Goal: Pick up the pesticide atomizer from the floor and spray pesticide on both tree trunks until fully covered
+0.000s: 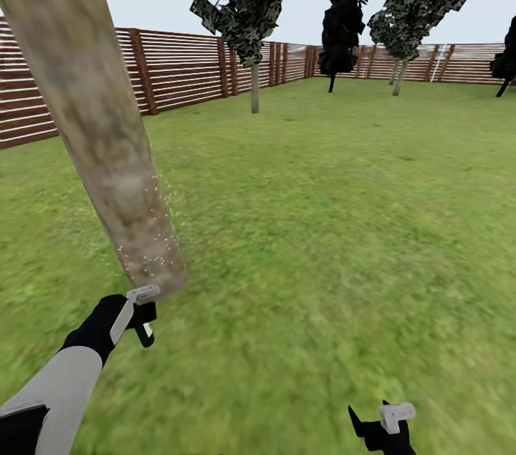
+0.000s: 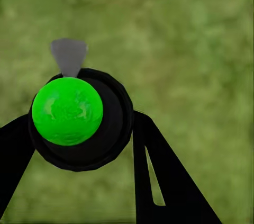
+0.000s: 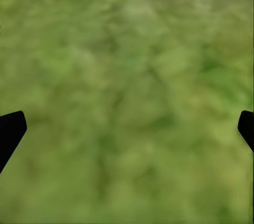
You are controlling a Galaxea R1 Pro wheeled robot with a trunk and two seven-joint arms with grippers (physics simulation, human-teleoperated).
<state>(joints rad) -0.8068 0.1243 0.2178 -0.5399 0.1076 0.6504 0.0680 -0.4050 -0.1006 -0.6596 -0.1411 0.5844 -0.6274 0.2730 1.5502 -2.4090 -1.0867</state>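
Left end effector (image 2: 79, 128): clamped on pesticide atomizer (image 2: 67, 110), nozzle beside tree trunk (image 1: 107, 154), pesticide (image 1: 154, 240) speckling its base. Right end effector (image 3: 127, 123): spread wide, empty. Open floor (image 1: 322, 226) runs to fence (image 1: 186, 68)

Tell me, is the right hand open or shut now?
Open. In the right wrist view its two black fingers sit at opposite edges, with only grass between them.
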